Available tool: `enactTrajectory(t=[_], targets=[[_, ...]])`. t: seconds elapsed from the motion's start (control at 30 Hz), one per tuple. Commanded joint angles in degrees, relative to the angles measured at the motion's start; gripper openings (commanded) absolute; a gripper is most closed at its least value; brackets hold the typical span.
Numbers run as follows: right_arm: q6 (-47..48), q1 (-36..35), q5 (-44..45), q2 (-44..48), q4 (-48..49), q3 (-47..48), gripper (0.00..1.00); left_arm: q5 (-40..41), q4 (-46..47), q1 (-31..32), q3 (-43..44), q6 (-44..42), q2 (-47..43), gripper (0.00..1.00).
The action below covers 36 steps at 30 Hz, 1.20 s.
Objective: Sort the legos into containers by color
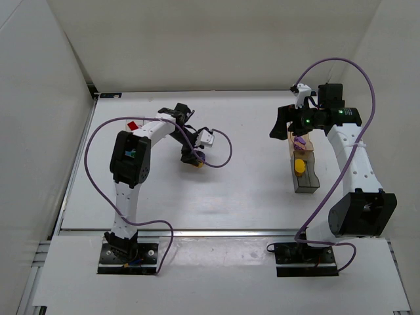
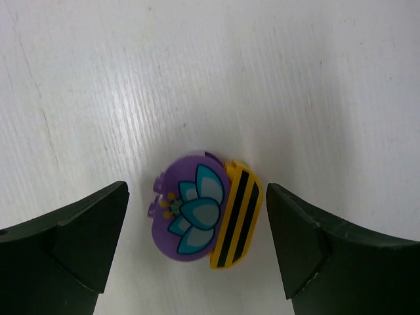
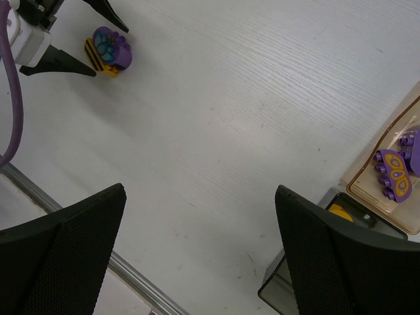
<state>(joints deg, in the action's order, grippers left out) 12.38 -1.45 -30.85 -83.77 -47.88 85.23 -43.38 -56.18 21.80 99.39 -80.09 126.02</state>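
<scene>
White wood-grained tabletop (image 2: 275, 72) fills my left wrist view. Low against it the left gripper (image 2: 197, 239) stands spread, one dark finger on either side of the piece and nothing pinched. Between those fingers, lying flat, are a purple rounded lego (image 2: 187, 216) printed with a teal flower and a yellow striped lego (image 2: 237, 215) hard against its side; I can't tell whether the two are clipped together. Purple faces one finger and yellow the other, so the seam between them runs across the closing line, slightly tilted. The yellow edge lies closer to its finger than the purple does to the opposite one. My read is that a squeeze from here would press the two together rather than split them, touching the yellow side first. Further out, the right gripper (image 3: 200, 252) hangs released and empty, well apart from this pair. It is beside the tan container (image 3: 377, 154) holding purple pieces (image 3: 392, 172) and the dark smoky container (image 3: 279, 289) with a yellow piece (image 3: 341, 211). The left arm is clearly the nearer one, and both colours have their boxes across the table.
</scene>
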Motion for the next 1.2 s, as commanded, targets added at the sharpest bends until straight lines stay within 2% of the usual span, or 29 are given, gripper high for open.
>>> enactTrajectory(t=[0.0, 0.17, 0.5, 0.63, 0.67, 0.73, 0.77, 0.8, 0.87, 1.0, 1.03, 1.17], targets=[[-0.25, 0.31, -1.14, 0.18, 1.03, 1.25, 0.97, -0.14, -4.01, -1.67, 2.03, -2.87, -2.18, 0.96], [-0.25, 0.31, -1.32, 0.27, 1.03, 0.99, 0.97, 0.57, -5.43, -2.29, 0.37, -6.56, -2.7, 0.96], [-0.34, 0.31, -1.23, 0.01, 1.03, 0.81, 0.97, 1.45, -2.79, -1.06, -2.98, -6.57, -2.97, 0.85], [-0.51, 0.31, -1.4, 0.01, 1.12, 0.38, 0.96, 2.41, -0.51, -0.71, -5.0, -5.95, -3.85, 0.7], [-0.69, 0.31, -1.49, 0.01, 1.21, 0.29, 0.96, 3.2, 0.45, -0.45, -5.61, -5.78, -4.02, 0.6], [-1.83, 0.31, -2.02, 0.01, 1.56, 0.11, 0.95, 3.38, 0.9, -0.44, -5.88, -4.9, -4.37, 0.47], [-2.53, 0.31, -2.37, 0.01, 1.73, 0.02, 0.95, 3.73, 2.29, -0.27, -6.4, -3.68, -4.64, 0.34], [-3.76, 0.31, -3.5, 0.01, 2.26, -0.24, 0.95, 3.91, 3.0, -0.27, -6.58, -2.45, -4.99, 0.27], [-7.7, 0.31, -5.52, -0.17, 2.96, -0.59, 0.94, 3.13, 5.8, -0.53, -6.58, 2.47, -6.48, 0.19], [-16.15, 0.31, -17.71, -1.13, 7.17, -2.26, 0.92, 0.05, 14.85, -1.32, -7.37, 15.64, -12.36, 0.2], [-17.64, 0.14, -19.84, -1.74, 8.05, -2.18, 0.92, 0.05, 17.4, -1.32, -8.33, 22.46, -14.11, 0.2], [-22.05, -0.74, -28.45, -7.0, 11.05, 1.5, 0.89, -0.48, 27.25, -0.1, -12.81, 32.18, -25.51, 0.25]])
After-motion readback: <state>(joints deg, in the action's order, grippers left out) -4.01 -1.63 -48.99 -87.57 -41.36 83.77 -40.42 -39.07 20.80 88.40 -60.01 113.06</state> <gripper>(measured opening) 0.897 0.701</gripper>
